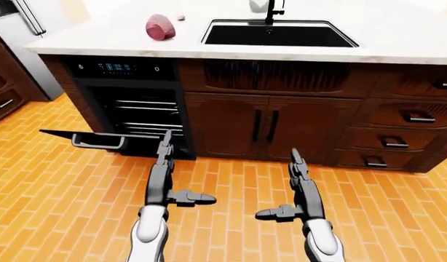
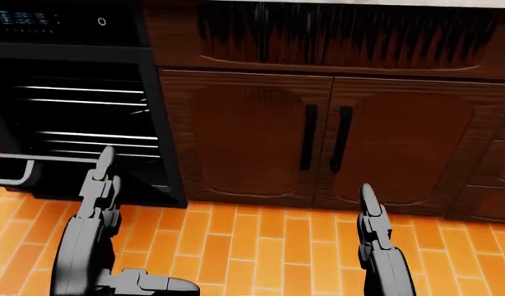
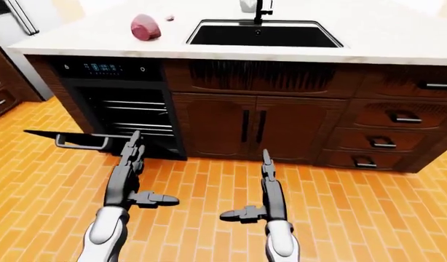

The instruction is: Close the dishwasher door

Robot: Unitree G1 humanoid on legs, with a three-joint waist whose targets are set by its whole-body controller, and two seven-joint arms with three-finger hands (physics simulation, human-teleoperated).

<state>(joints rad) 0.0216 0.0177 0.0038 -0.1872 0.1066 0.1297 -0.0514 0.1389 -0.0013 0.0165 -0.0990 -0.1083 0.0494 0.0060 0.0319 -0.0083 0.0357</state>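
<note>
fingers [image 1: 165, 147] beside partly open dishwasher door [image 1: 82, 137]

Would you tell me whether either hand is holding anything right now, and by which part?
Nothing is held. The left hand and right hand both hover open above the floor, short of the open dishwasher door.

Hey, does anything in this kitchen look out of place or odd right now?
Yes: the dishwasher door hangs partly open at the left-eye view's left, with the racks exposed. Both hands, left and right, are open and not touching it. Nothing looks spilled or damaged.
</note>
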